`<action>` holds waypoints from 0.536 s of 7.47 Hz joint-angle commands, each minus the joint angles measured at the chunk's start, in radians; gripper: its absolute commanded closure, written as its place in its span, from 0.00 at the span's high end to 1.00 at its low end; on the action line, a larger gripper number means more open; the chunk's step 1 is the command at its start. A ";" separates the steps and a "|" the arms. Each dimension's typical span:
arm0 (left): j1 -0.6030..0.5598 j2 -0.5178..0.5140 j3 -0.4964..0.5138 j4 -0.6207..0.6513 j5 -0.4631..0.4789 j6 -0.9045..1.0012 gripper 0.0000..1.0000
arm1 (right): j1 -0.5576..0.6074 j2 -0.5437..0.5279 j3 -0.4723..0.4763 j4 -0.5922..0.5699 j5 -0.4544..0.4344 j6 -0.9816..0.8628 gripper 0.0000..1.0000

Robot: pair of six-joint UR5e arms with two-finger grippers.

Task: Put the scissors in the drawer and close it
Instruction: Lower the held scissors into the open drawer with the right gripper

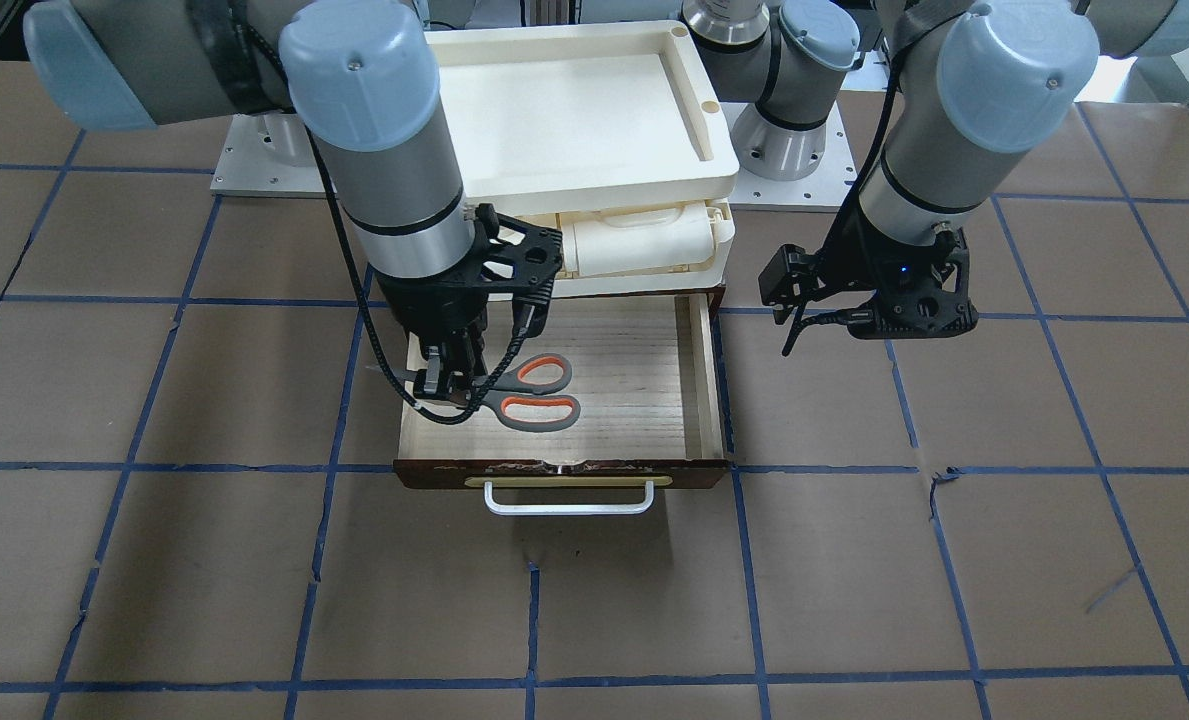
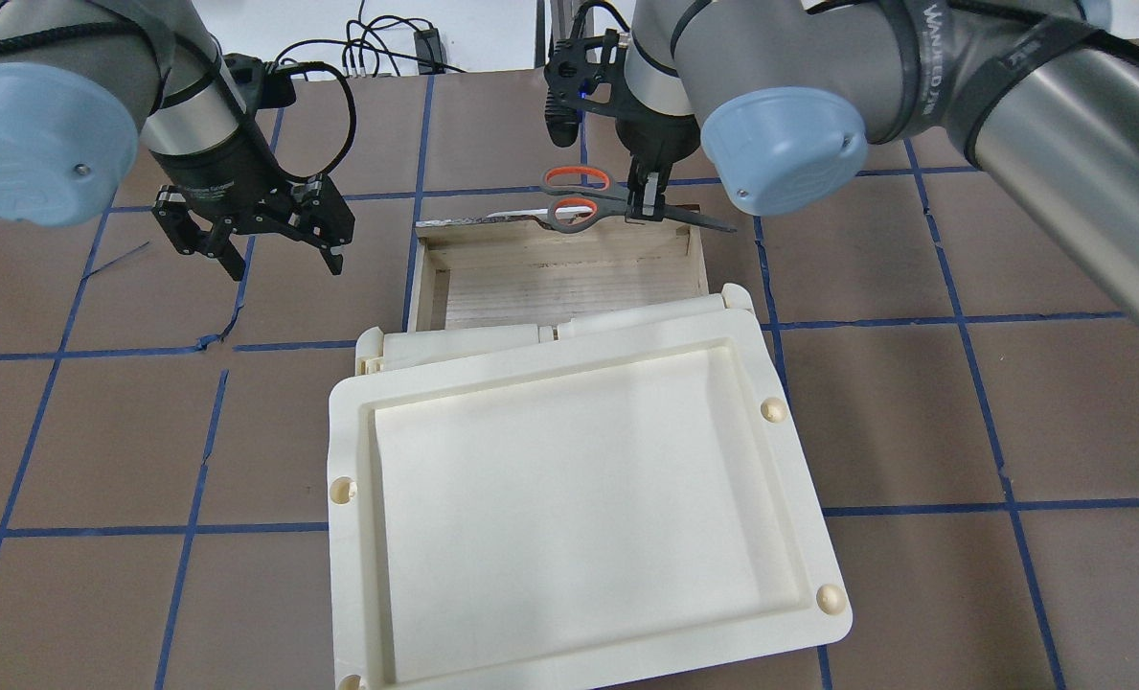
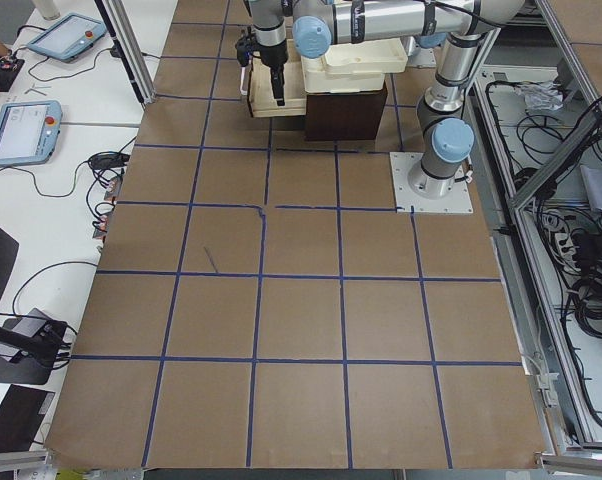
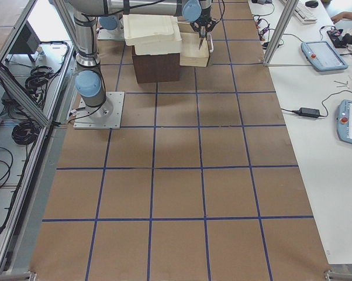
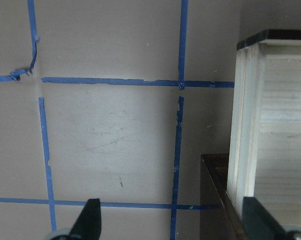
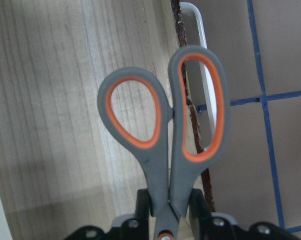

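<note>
You see the right tool [image 1: 449,375] pinching the scissors [image 1: 529,395] at the neck, just past the pivot, with its fingers [image 6: 198,210] pressed against either side of the grey shanks. The blades are shut and lie level, and the orange-lined loops point toward the robot's left. In the overhead view the dark blade tip sticks out beyond the tool on the robot's right. The scissors hang over the drawer [image 1: 711,380], which stands pulled out toward your side of the counter [image 1: 594,600]. Its light-wood floor is bare. In the right wrist view the loops sit above the wood near the drawer's front board, and the white bar handle [image 1: 569,500] shows just past the larger loop. The scissors appear held clear of the wood rather than lying on it. Behind the drawer, the cream plastic compartments [image 1: 644,245] sit above the slot it came from, and the cream tray [image 1: 714,130] rests on top of them. The left tool [image 2: 284,264] hovers over the brown counter just beside the drawer on the robot's left. Its fingers [image 5: 88,220] are spread wide, with only blue tape lines and paper between them. The drawer's wooden side wall fills the right of the left wrist view.
</note>
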 commanded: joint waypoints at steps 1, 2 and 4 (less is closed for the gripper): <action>0.000 0.000 0.000 0.000 0.002 0.000 1.00 | 0.060 0.043 -0.005 -0.002 -0.029 0.117 0.00; 0.000 0.000 0.000 0.000 0.000 0.000 1.00 | 0.071 0.057 -0.005 -0.002 -0.031 0.125 0.00; 0.002 0.000 0.000 0.000 0.002 0.000 1.00 | 0.105 0.075 -0.005 -0.007 -0.029 0.183 0.00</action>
